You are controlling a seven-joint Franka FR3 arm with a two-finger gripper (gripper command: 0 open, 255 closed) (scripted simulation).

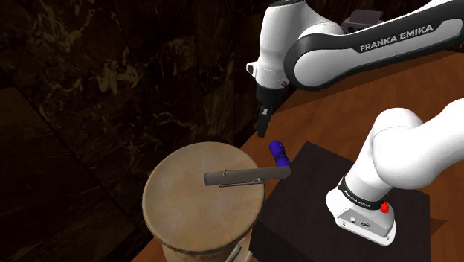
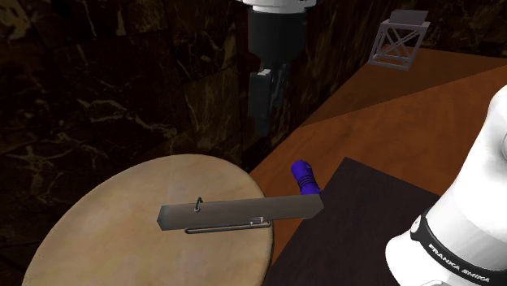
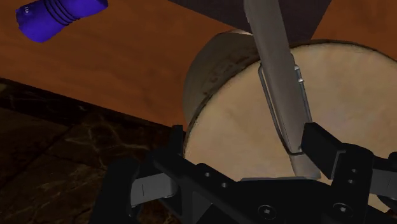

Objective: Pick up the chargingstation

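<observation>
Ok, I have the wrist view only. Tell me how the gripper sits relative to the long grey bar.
Observer: In the shoulder view the gripper hangs well above the long grey bar, touching nothing.
Operator: Describe the bar's other end.
Observer: It overhangs the round tan table toward the black stand.
Operator: Report anything further off.
Observer: A grey wire-frame box stands on the brown floor far behind.

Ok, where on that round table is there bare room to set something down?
Bare: the round table, everywhere below the grey bar in the shoulder view. Crowded: the gap toward the black stand, where the purple cylinder lies.
</observation>
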